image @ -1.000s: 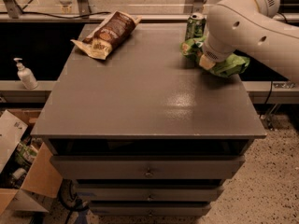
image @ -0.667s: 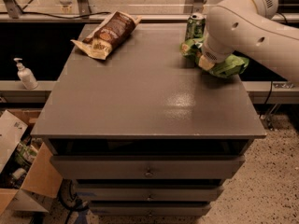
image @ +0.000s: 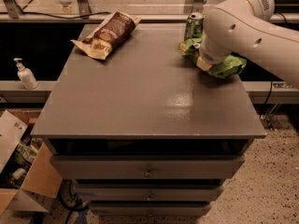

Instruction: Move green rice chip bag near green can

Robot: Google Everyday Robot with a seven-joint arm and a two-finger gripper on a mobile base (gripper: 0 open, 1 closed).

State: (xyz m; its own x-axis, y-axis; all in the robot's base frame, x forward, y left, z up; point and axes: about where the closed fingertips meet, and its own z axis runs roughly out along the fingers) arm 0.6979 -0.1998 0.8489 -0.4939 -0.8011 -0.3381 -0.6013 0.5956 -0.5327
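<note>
The green rice chip bag [image: 230, 66] lies on the grey cabinet top [image: 140, 92] at the back right; its ends show on both sides of my white arm [image: 243, 27]. The green can [image: 193, 25] stands upright at the back edge, just behind the bag's left end [image: 189, 48]. My gripper [image: 204, 63] is down on the middle of the bag, mostly hidden under the arm's wrist.
A brown and cream snack bag [image: 108, 33] lies at the back left of the top. The cabinet has drawers [image: 147, 168] below. A white pump bottle [image: 24, 73] stands on a ledge at left. Cardboard boxes [image: 18, 171] sit on the floor at lower left.
</note>
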